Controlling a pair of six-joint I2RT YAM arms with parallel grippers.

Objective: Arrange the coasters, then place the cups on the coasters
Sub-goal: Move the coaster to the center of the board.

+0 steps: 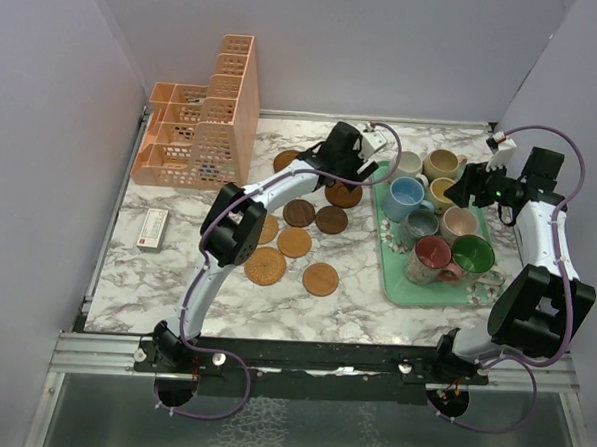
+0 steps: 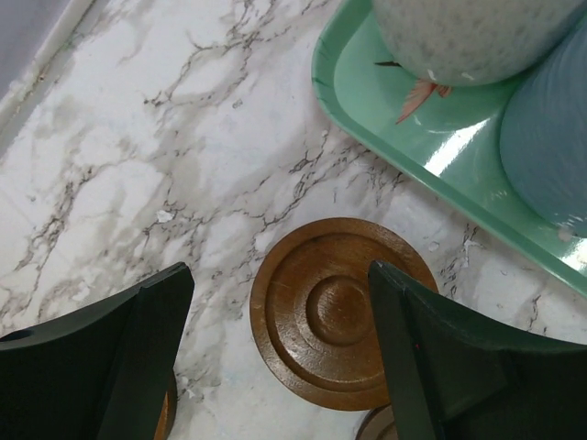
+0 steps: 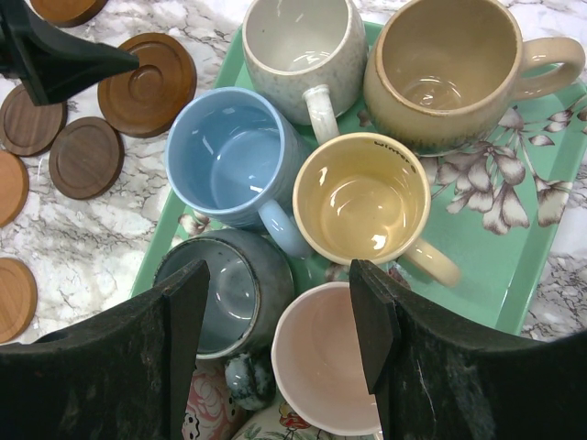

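Several brown coasters [image 1: 294, 242] lie loose on the marble table, left of the mint-green tray [image 1: 391, 278]. My left gripper [image 1: 359, 172] hangs open just over one dark coaster [image 2: 335, 312] beside the tray's edge [image 2: 394, 137], with nothing held. On the tray stand the cups: cream [image 3: 298, 37], tan [image 3: 440, 64], blue [image 3: 225, 151], yellow [image 3: 362, 197], grey [image 3: 215, 284] and pink [image 3: 326, 367], plus red [image 1: 432, 256] and green [image 1: 472, 255]. Over the grey and pink cups my right gripper [image 3: 277, 273] hovers open, touching neither.
A peach lattice organiser [image 1: 198, 128] stands at the back left. A small white box [image 1: 153, 228] lies near the left edge. Grey walls close in the table on the left, back and right.
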